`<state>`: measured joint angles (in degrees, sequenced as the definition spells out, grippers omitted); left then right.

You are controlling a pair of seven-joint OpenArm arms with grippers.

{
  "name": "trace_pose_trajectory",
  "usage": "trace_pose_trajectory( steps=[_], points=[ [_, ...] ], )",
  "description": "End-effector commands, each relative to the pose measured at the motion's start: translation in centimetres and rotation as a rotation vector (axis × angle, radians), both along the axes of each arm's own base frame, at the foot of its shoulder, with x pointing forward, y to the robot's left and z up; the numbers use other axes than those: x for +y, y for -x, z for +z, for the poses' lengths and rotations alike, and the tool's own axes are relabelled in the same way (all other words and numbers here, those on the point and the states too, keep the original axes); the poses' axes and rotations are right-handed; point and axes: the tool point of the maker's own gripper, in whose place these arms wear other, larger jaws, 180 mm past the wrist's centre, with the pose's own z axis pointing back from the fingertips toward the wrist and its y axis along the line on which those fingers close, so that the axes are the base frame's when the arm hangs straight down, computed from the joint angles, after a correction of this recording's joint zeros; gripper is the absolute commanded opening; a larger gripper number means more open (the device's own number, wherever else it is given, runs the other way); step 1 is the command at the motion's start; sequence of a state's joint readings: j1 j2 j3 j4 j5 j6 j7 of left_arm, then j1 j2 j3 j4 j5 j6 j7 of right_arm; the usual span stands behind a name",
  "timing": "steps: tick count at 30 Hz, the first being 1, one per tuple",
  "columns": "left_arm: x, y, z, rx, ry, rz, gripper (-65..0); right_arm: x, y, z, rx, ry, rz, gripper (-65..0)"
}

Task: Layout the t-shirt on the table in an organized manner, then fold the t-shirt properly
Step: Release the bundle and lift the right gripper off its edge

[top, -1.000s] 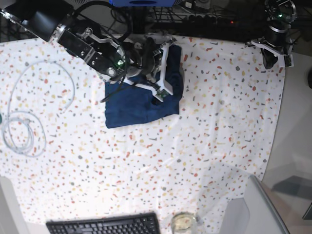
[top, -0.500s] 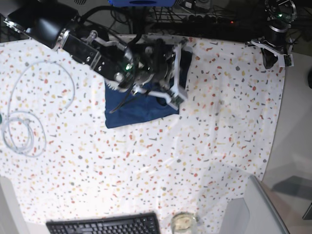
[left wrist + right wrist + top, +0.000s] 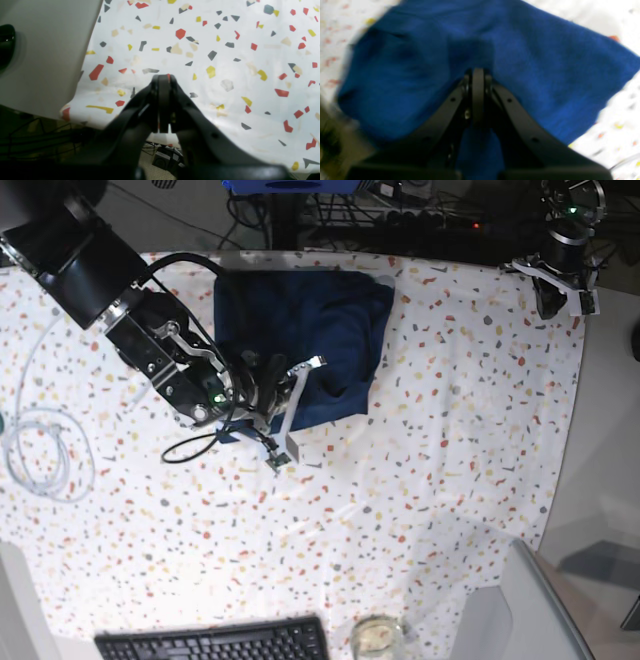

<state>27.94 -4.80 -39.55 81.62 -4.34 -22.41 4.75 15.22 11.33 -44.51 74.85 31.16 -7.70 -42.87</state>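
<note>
From my station I see the t-shirt [image 3: 300, 330] lying as a folded navy block at the far middle of the surface [image 3: 450, 430], its far edge close to the surface's far border. My right end effector [image 3: 278, 395] hangs over the shirt's near left corner; in the right wrist view its jaws are pressed together with the blue fabric [image 3: 532, 62] spread beyond them, and I see no cloth pinched between them. My left end effector [image 3: 560, 290] sits at the far right corner of the surface, well apart from the shirt, clenched on nothing over the speckled cloth [image 3: 225, 62]. A white cable [image 3: 40, 450] coils at the left edge, and a keyboard [image 3: 215, 642] lies at the near edge.
</note>
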Motion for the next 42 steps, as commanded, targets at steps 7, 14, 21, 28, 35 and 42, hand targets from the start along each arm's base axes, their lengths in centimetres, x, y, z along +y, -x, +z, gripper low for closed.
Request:
trace_pose_trajectory(
  steps=[7,14,21,28,35,42],
  points=[
    [0.6,-0.4,1.0,-0.034,-0.021,-0.002,-65.0,-0.7,-3.3,3.5,-0.185,0.011,0.022,-64.2],
    [0.6,-0.4,1.0,-0.033,-0.021,-0.002,-65.0,-4.2,-4.8,4.6,-0.186,0.02,-0.081,-64.2],
    [0.6,-0.4,1.0,-0.033,-0.021,-0.002,-65.0,-9.2,-5.5,0.8,-0.123,0.094,-0.207,-64.2],
    [0.6,-0.4,1.0,-0.034,-0.021,-0.002,-65.0,-9.4,-5.1,5.2,-0.213,0.003,-0.24,-64.4],
    [0.6,-0.4,1.0,-0.033,-0.021,-0.002,-65.0,-6.1,4.1,6.0,-0.093,-0.093,-0.186,-64.4],
    [0.6,-0.7,1.1,-0.04,-0.022,-0.002,-65.0,-7.2,6.2,0.6,0.004,-0.059,-0.256,-64.4]
  ],
)
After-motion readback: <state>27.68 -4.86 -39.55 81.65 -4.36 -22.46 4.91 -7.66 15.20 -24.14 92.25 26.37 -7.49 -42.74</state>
